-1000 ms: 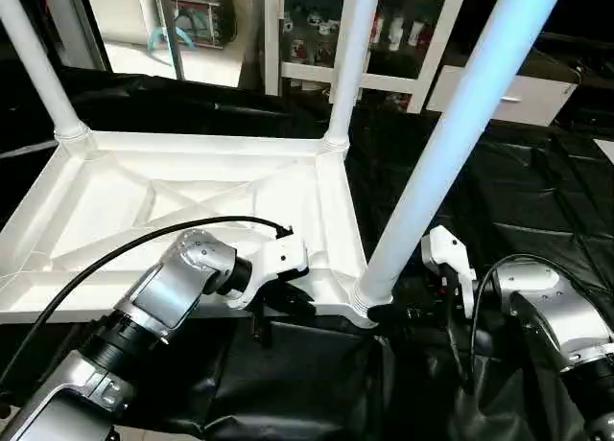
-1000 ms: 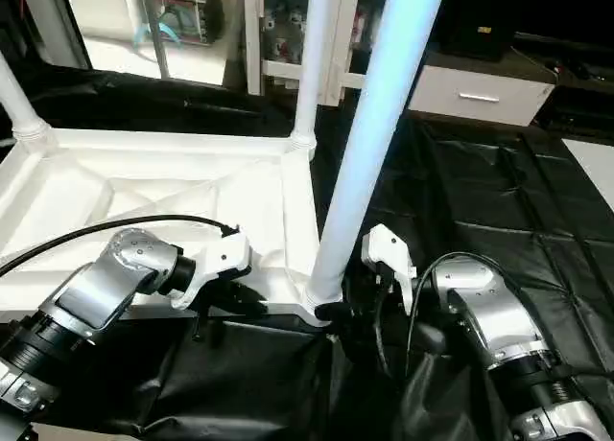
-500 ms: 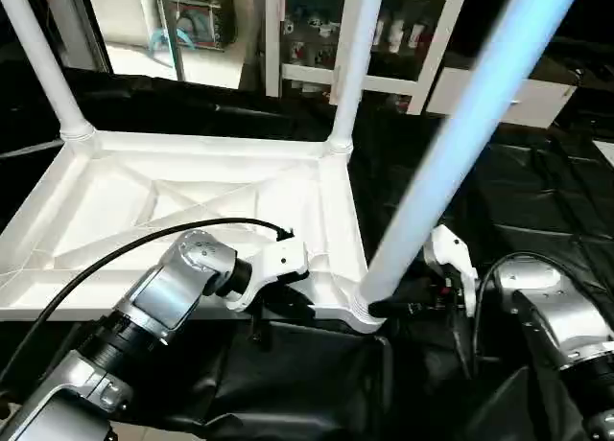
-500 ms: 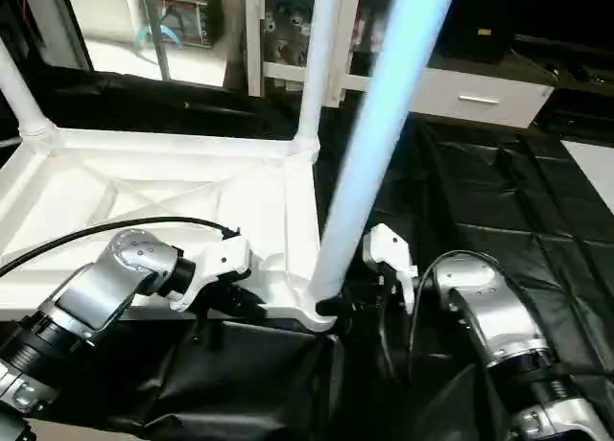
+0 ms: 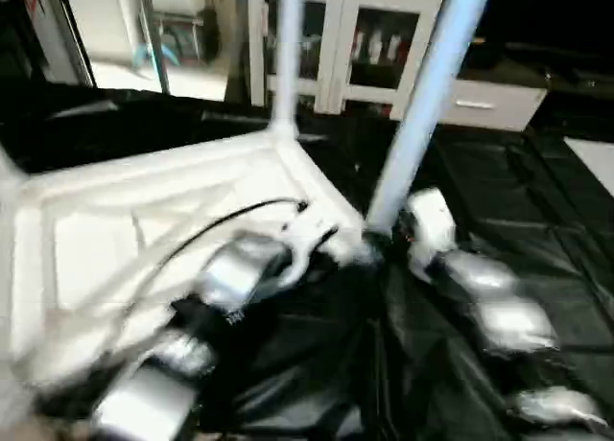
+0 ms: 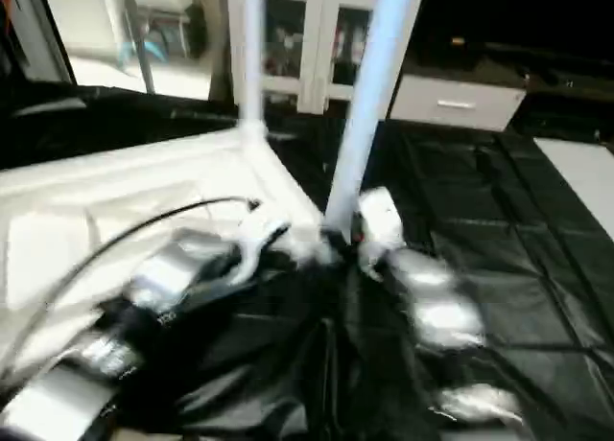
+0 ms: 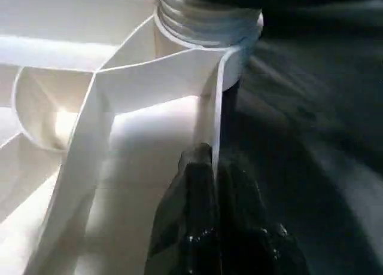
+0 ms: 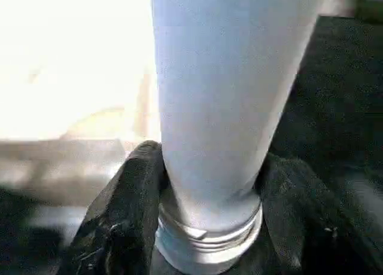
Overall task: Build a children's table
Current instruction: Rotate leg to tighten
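Inverted children's table top, white with a ribbed underside, lying on black sheeting. The near leg, a pale tapered tube, stands with its long axis rising steeply from the top's near corner socket, its ringed base at that socket. The right gripper is clenched around the leg's base, one black finger on each side. The left gripper, the nearer one to the top's rim, pinches that thin wall just beside the socket. Whether the leg is fully seated is uncertain through the blur.
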### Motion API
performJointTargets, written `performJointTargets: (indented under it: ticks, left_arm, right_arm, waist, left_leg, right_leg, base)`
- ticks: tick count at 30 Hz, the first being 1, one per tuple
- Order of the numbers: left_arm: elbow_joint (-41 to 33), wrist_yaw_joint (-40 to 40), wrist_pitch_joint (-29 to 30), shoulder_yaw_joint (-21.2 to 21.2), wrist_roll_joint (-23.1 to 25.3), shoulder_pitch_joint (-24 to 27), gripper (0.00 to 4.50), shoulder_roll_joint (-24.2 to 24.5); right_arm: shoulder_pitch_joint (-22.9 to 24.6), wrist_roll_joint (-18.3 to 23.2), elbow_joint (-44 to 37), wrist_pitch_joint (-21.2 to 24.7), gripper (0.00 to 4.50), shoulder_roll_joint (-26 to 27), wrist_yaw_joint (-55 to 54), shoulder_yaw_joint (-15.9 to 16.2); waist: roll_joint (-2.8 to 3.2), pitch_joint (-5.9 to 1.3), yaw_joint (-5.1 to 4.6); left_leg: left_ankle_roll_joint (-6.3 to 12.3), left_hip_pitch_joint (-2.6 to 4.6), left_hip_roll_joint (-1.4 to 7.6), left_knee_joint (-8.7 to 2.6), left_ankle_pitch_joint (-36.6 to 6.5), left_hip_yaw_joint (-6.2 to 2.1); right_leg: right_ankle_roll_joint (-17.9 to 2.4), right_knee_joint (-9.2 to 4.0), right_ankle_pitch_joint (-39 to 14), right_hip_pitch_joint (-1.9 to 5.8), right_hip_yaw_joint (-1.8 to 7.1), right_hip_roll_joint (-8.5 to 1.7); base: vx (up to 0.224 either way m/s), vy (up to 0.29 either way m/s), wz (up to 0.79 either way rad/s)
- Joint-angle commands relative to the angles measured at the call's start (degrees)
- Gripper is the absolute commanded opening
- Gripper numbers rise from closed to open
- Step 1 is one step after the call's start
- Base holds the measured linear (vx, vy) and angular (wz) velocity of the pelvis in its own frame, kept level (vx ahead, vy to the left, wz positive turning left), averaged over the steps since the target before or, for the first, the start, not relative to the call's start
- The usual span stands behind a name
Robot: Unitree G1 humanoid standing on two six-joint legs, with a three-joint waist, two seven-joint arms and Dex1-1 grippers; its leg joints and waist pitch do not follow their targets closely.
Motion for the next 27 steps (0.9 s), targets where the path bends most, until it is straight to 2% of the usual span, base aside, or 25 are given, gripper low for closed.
performJointTargets:
  ticks: [1, 2, 3, 5, 7, 8, 9, 11, 12, 14, 16, 17, 18, 19, 20, 21, 23, 25, 27]
  left_arm:
    - [-0.2, 5.2, -3.8, 3.5, -0.6, -2.6, 0.00, -1.1]
    - [0.3, 5.5, -4.0, 3.4, -0.4, -3.0, 0.00, -1.5]
    - [0.8, 5.8, -4.4, 3.3, 0.1, -3.5, 0.00, -1.9]
    - [1.4, 6.0, -4.6, 3.3, 0.4, -3.8, 0.00, -2.1]
    - [2.0, 5.8, -5.1, 3.0, 0.8, -4.0, 0.00, -1.3]
    - [2.2, 5.4, -5.2, 2.8, 0.9, -4.0, 0.00, -0.9]
    - [2.6, 5.3, -5.6, 2.7, 1.0, -4.0, 0.00, -0.5]
    - [2.8, 4.4, -6.3, 2.2, 1.2, -3.7, 0.00, 0.6]
    - [2.5, 3.5, -6.5, 1.9, 1.2, -3.4, 0.00, 1.2]
    - [1.5, 1.4, -6.8, 1.2, 1.4, -2.5, 0.00, 2.4]
    - [-2.3, -6.3, -7.7, -2.1, 1.8, 0.4, 0.00, 6.1]
    - [-3.2, -7.9, -7.7, -2.8, 1.9, 1.0, 0.00, 6.9]
    - [-4.2, -10.4, -9.1, -4.0, 1.9, 1.8, 0.00, 7.9]
    - [-4.8, -12.0, -10.2, -4.7, 1.9, 2.2, 0.00, 8.5]
    - [-6.1, -14.0, -9.5, -5.2, 1.5, 3.0, 0.00, 9.6]
    - [-7.8, -16.7, -8.2, -5.8, 0.9, 4.1, 0.00, 11.2]
    - [-9.2, -19.1, -7.5, -6.5, 0.5, 5.0, 0.00, 12.8]
    - [-12.1, -25.0, -8.9, -8.6, 0.1, 6.3, 0.00, 16.5]
    - [-13.4, -26.9, -8.2, -9.3, -0.3, 6.6, 0.00, 17.9]
  right_arm:
    - [2.1, -1.5, 3.9, 3.8, 2.02, 0.5, -3.7, 0.8]
    - [1.8, -2.1, 3.8, 3.4, 2.01, 1.3, -4.5, 1.1]
    - [1.3, -2.9, 3.6, 3.0, 2.00, 1.9, -4.1, 2.1]
    - [1.0, -3.7, 3.6, 2.7, 2.00, 2.4, -3.7, 3.0]
    - [0.7, -3.2, 3.0, 0.5, 2.00, 3.5, -2.3, 3.2]
    - [0.6, -2.9, 2.5, -0.2, 2.00, 3.7, -1.9, 3.0]
    - [0.8, -2.6, 1.9, -0.9, 2.00, 3.6, -1.2, 3.0]
    - [1.5, -1.0, -0.2, -1.9, 2.00, 3.1, 1.1, 2.8]
    - [2.0, 0.2, -1.6, -2.3, 2.56, 2.9, 2.1, 2.3]
    - [3.1, 2.1, -4.1, -2.6, 2.69, 2.3, 4.5, 1.3]
    - [5.3, 4.7, -8.6, -2.5, 2.86, -0.8, 9.9, 0.0]
    - [5.7, 5.2, -9.2, -2.3, 2.86, -1.4, 11.0, -0.2]
    - [5.9, 5.6, -9.6, -2.2, 2.98, -2.2, 11.7, -0.6]
    - [6.0, 5.7, -9.8, -2.2, 3.12, -2.6, 12.0, -0.9]
    - [6.3, 6.4, -10.4, -1.9, 3.17, -4.1, 13.9, -1.1]
    - [6.7, 7.0, -11.2, -1.8, 3.17, -6.3, 16.9, -1.2]
    - [7.0, 7.2, -11.7, -2.2, 3.29, -8.7, 19.9, -0.9]
    - [7.6, 8.4, -12.7, -2.0, 3.56, -13.8, 28.0, -0.2]
    - [8.0, 8.6, -13.2, -1.9, 3.62, -15.8, 31.6, 0.1]
  waist:
    - [0.14, -3.38, -0.04]
    - [0.20, -3.56, 0.15]
    - [0.14, -3.23, 0.28]
    - [0.01, -3.33, 0.43]
    - [0.16, -3.48, 0.68]
    - [-0.09, -3.47, 0.64]
    - [-0.01, -3.47, 0.69]
    - [0.07, -3.37, 0.70]
    - [0.15, -3.29, 0.72]
    - [0.29, -3.19, 0.81]
    - [0.39, -3.10, 0.76]
    - [0.35, -3.20, 0.41]
    - [0.53, -3.38, 0.27]
    - [0.42, -3.59, 0.02]
    - [0.47, -3.70, 0.00]
    - [0.52, -3.90, 0.31]
    - [0.51, -3.70, 0.67]
    - [0.51, -3.72, 0.89]
    - [0.54, -3.53, 0.92]
  left_leg:
    - [-2.52, 0.71, 3.20, -5.42, -16.4, -2.32]
    - [-2.03, 0.70, 3.27, -5.25, -14.4, -2.13]
    - [-0.39, 0.34, 3.17, -5.17, -12.9, -1.61]
    - [0.31, 0.13, 3.15, -5.08, -12.7, -1.55]
    - [0.88, 0.04, 3.20, -4.97, -10.5, -1.45]
    - [1.11, -0.01, 3.22, -4.96, -9.9, -1.39]
    - [1.49, -0.08, 3.23, -4.94, -8.8, -1.36]
    - [1.80, -0.15, 3.27, -4.98, -8.7, -1.34]
    - [1.79, -0.09, 3.34, -5.09, -9.5, -1.35]
    - [1.77, 0.02, 3.39, -5.19, -10.6, -1.35]
    - [1.90, -0.30, 3.54, -5.49, -12.3, -1.68]
    - [1.99, -0.95, 3.68, -5.66, -11.7, -2.06]
    - [1.90, -0.54, 3.74, -5.47, -10.6, -1.87]
    - [2.02, -0.33, 3.71, -5.17, -9.5, -1.62]
    - [2.17, -0.54, 3.60, -4.95, -7.9, -1.61]
    - [3.69, -0.48, 3.51, -4.40, -3.7, -1.21]
    - [5.21, -0.46, 3.55, -4.23, -2.5, -0.90]
    - [5.67, -0.52, 3.58, -4.20, -3.6, -0.98]
    - [5.71, -0.35, 3.74, -4.27, -5.0, -0.87]
  right_leg:
    - [-8.5, -5.11, -18.0, 0.94, 2.35, -4.16]
    - [-9.1, -4.82, -14.4, 0.92, 2.37, -4.09]
    - [-10.4, -4.61, -10.9, 0.98, 2.37, -3.85]
    - [-10.4, -4.61, -12.2, 1.14, 2.37, -4.11]
    - [-10.7, -4.40, -9.9, 1.19, 2.40, -4.20]
    - [-10.8, -4.31, -9.0, 1.21, 2.37, -4.12]
    - [-11.3, -4.12, -7.5, 1.33, 2.32, -4.12]
    - [-11.6, -4.09, -7.3, 1.38, 2.32, -4.17]
    - [-11.5, -4.21, -8.5, 1.37, 2.33, -4.22]
    - [-11.2, -4.44, -10.0, 1.28, 2.39, -4.26]
    - [-10.0, -4.53, -11.4, 1.60, 2.37, -4.29]
    - [-9.5, -4.28, -11.1, 2.06, 2.32, -4.53]
    - [-10.0, -4.30, -10.0, 1.54, 2.29, -4.42]
    - [-10.9, -4.03, -7.9, 1.39, 2.35, -4.24]
    - [-11.6, -3.65, -5.5, 1.51, 2.36, -4.18]
    - [-13.6, -2.85, 1.3, 1.37, 2.34, -3.98]
    - [-14.7, -2.71, 3.3, 1.23, 2.36, -3.93]
    - [-15.2, -2.67, 2.5, 1.48, 2.30, -4.07]
    - [-15.3, -2.82, 0.9, 1.25, 2.34, -3.99]
  base:
    - [0.000, 0.000, 0.00]
    - [0.000, 0.000, 0.00]
    - [0.000, 0.000, 0.00]
    - [0.000, 0.000, 0.00]
    - [0.000, 0.000, 0.00]
    - [0.000, 0.000, 0.00]
    - [0.000, 0.000, 0.00]
    - [0.000, 0.000, 0.00]
    - [0.000, 0.000, 0.00]
    - [0.000, 0.000, 0.00]
    - [0.000, 0.000, 0.00]
    - [0.000, 0.000, 0.00]
    - [0.000, 0.000, 0.00]
    - [0.000, 0.000, 0.00]
    - [0.000, 0.000, 0.00]
    - [0.000, 0.000, 0.00]
    - [0.000, 0.000, 0.00]
    - [0.000, 0.000, 0.00]
    - [0.000, 0.000, 0.00]
